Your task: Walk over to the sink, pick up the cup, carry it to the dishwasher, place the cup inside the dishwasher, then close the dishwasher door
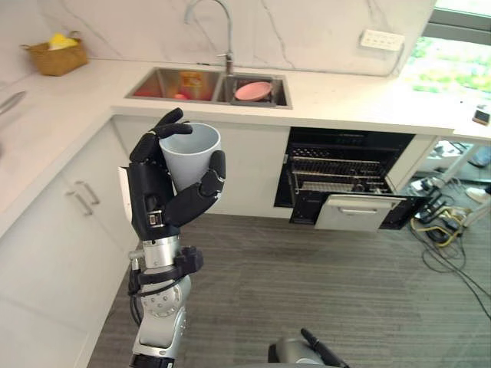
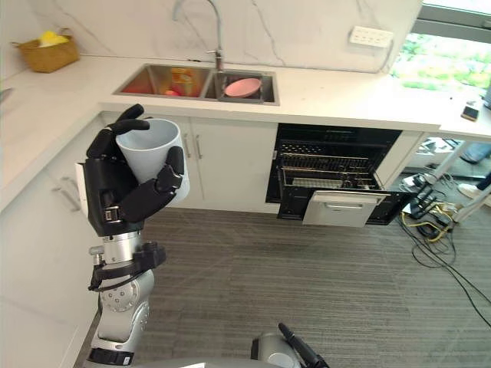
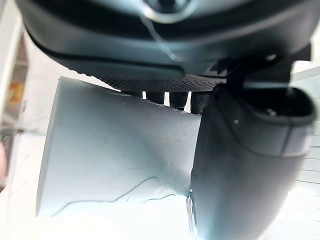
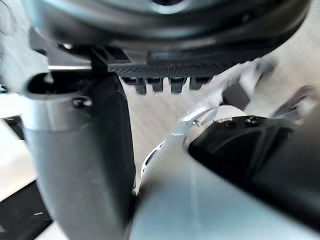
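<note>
My left hand (image 1: 157, 199) is raised in front of the white lower cabinets, shut on a plain white cup (image 1: 192, 149). The cup stands upright with its mouth up; the fingers wrap its far side and the thumb (image 3: 250, 165) presses its near side. The cup's wall (image 3: 110, 150) lies against the palm in the left wrist view. The dishwasher (image 1: 345, 180) sits under the counter to the right, its door (image 1: 357, 212) folded down and a wire rack showing inside. My right hand (image 4: 80, 150) hangs low at my side, relaxed and holding nothing.
A steel double sink (image 1: 207, 84) with a pink bowl (image 1: 253, 90) and a tall faucet (image 1: 226, 31) is set in the white counter behind the cup. A wicker basket (image 1: 55, 55) stands at the back left. Loose cables (image 1: 445, 230) lie on the floor right of the dishwasher.
</note>
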Tool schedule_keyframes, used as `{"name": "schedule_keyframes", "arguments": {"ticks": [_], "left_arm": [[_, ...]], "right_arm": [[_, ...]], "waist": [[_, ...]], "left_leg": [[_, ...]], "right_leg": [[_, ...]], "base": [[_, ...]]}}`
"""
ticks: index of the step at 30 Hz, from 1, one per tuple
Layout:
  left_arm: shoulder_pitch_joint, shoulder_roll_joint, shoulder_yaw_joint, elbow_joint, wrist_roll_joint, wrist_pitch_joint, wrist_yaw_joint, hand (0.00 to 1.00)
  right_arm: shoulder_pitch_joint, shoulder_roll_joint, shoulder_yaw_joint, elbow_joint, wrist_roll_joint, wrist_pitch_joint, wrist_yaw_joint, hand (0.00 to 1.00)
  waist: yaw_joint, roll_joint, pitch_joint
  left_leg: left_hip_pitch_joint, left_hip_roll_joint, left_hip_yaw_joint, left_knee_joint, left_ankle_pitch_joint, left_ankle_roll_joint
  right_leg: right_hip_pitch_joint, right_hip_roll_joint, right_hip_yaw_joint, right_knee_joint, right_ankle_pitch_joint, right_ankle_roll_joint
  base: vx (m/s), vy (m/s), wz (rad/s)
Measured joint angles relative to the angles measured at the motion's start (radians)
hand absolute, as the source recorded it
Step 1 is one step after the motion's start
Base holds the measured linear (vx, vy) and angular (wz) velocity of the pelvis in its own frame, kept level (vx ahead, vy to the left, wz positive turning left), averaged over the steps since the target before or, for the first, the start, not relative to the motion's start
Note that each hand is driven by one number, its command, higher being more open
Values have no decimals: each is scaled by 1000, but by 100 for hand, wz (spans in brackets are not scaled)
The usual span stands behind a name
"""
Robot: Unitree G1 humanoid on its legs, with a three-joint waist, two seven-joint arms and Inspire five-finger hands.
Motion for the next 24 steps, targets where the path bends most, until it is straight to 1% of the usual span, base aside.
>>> {"name": "schedule_keyframes", "arguments": {"ticks": [1, 2, 3, 4, 5, 6, 7, 8, 9, 10, 11, 12, 13, 14, 15, 16, 17, 18, 19, 20, 21, 22, 23, 24], "left_arm": [[-3, -2, -8, 0, -29, 0, -10, 0], [-3, -3, -9, 5, -33, -5, -13, 0], [-3, -5, -10, 10, -32, -11, -13, 0], [2, -40, -25, 41, -28, -20, -10, 0], [-7, -45, -57, 46, -22, -16, -10, 0], [-12, -47, -74, 46, -20, -16, -10, 0], [-19, -53, -102, 46, -14, -15, -9, 0], [-21, -62, -135, 43, -9, -15, -11, 0], [-21, -73, -156, 36, -5, -14, -13, 0], [-21, -86, -172, 25, -5, -14, -20, 0], [-20, -89, -172, 18, -5, -16, -27, 0], [-21, -97, -167, 12, -7, -28, -37, 0], [-20, -96, -164, 11, -20, -42, -46, 0], [-20, -96, -162, 10, -28, -47, -52, 0], [-20, -92, -150, 10, -39, -56, -67, 0], [-20, -88, -140, 11, -58, -57, -82, 0], [-20, -85, -139, 14, -68, -57, -85, 0], [-15, -85, -141, 23, -86, -54, -94, 0], [1, -85, -141, 25, -92, -51, -99, 0], [11, -84, -142, 26, -90, -51, -96, 0], [32, -80, -143, 29, -84, -51, -90, 0], [51, -79, -144, 37, -81, -51, -87, 0], [62, -78, -144, 40, -81, -51, -87, 0], [72, -64, -142, 42, -82, -52, -81, 0]], "right_arm": [[5, -1, 2, -1, -1, 19, -16, 100], [13, -1, 2, 1, -1, 34, -26, 100], [17, -1, 2, 0, 0, 41, -27, 100], [3, -35, -21, 3, 17, 58, -24, 100], [0, -46, -3, -10, 17, 68, -35, 100], [1, -49, -3, -19, 19, 76, -39, 100], [2, -49, -2, -31, 19, 91, -45, 100], [11, -56, 12, -51, 18, 101, -61, 100], [28, -59, 26, -77, 18, 101, -71, 100], [48, -60, 45, -117, 20, 96, -79, 100], [54, -60, 52, -129, 20, 91, -82, 100], [52, -60, 57, -131, 21, 76, -89, 100], [40, -60, 62, -120, 20, 57, -101, 100], [30, -62, 66, -114, 20, 48, -109, 100], [-3, -66, 82, -93, 21, 30, -120, 100], [-50, -65, 94, -72, 20, 15, -138, 100], [-72, -65, 98, -63, 21, 7, -148, 100], [-110, -64, 99, -53, 21, -7, -166, 100], [-144, -65, 100, -45, 19, -23, -183, 100], [-158, -65, 101, -42, 17, -30, -192, 100], [-175, -64, 109, -42, 17, -44, -205, 100], [-178, -66, 123, -44, 9, -62, -223, 100], [-178, -67, 127, -46, 5, -72, -237, 100], [-181, -52, 128, -46, -9, -83, -259, 100]], "waist": [[4, -2, -1], [9, -12, -7], [9, -15, -10], [9, 61, -6], [1, 73, -6], [0, 79, -3], [3, 87, 4], [6, 96, 3], [14, 98, 1], [26, 97, 0], [33, 95, -2], [50, 92, -14], [61, 90, -28], [68, 89, -30], [78, 88, -31], [84, 83, -30], [84, 79, -27], [88, 72, -23], [104, 70, -22], [112, 70, -22], [120, 73, -22], [125, 78, -25], [130, 80, -27], [135, 59, -33]], "left_leg": [[33, 4, 14, 2, -27, -26], [74, -7, 22, 21, -71, -51], [96, -13, 24, 35, -99, -59], [117, 37, 46, 81, -133, -74], [92, 50, 48, 182, -132, -74], [70, 64, 48, 270, -131, -76], [13, 101, 45, 448, -104, -97], [-107, 159, 10, 743, -31, -111], [-184, 199, 4, 897, -23, -115], [-262, 243, 16, 984, -29, -104], [-295, 259, 23, 986, -33, -98], [-353, 285, 43, 942, -46, -79], [-378, 290, 55, 834, -53, -69], [-379, 286, 60, 759, -56, -64], [-378, 266, 58, 607, -57, -64], [-376, 227, 28, 437, -53, -68], [-377, 200, -4, 351, -48, -70], [-381, 135, -104, 198, -9, -72], [-395, 89, -210, 102, 41, -75], [-408, 77, -257, 83, 63, -79], [-428, 69, -326, 68, 98, -83], [-429, 77, -348, 59, 145, -89], [-426, 85, -340, 76, 208, -99], [-413, 72, -293, 127, 207, -114]], "right_leg": [[13, 20, -61, -166, 90, -33], [23, 23, -82, -262, 232, -117], [32, 18, -85, -267, 239, -228], [40, 55, -91, -202, 186, -215], [50, 59, -84, -171, 120, -196], [70, 66, -83, -170, 99, -193], [113, 86, -78, -184, 77, -190], [176, 115, -70, -228, 62, -187], [226, 131, -61, -262, 55, -184], [284, 147, -44, -316, 54, -181], [310, 151, -32, -341, 53, -177], [344, 156, -1, -383, 54, -171], [373, 155, 31, -424, 60, -163], [391, 153, 51, -445, 63, -158], [413, 146, 93, -461, 66, -150], [415, 131, 140, -463, 60, -136], [415, 121, 162, -464, 56, -128], [417, 96, 212, -464, 49, -108], [417, 77, 276, -465, 43, -91], [418, 72, 309, -464, 37, -80], [435, 69, 366, -464, 23, -57], [460, 69, 420, -464, 7, -30], [474, 67, 449, -463, -3, -14], [486, 43, 495, -458, -20, 10]], "base": [[749, -25, -31], [660, -43, -33], [646, -51, -42], [592, -56, -26], [562, -67, -23], [430, -78, -6], [497, -104, -12], [477, -87, -22], [550, -90, -31], [426, -68, -34], [502, -72, -50], [408, -44, -62], [424, -2, -68], [426, 45, -78], [498, 107, -92], [389, 134, -96], [344, 185, -99], [312, 216, -116], [307, 232, -129], [302, 266, -147], [315, 317, -150], [322, 345, -150], [329, 416, -138], [300, 441, -120]]}}
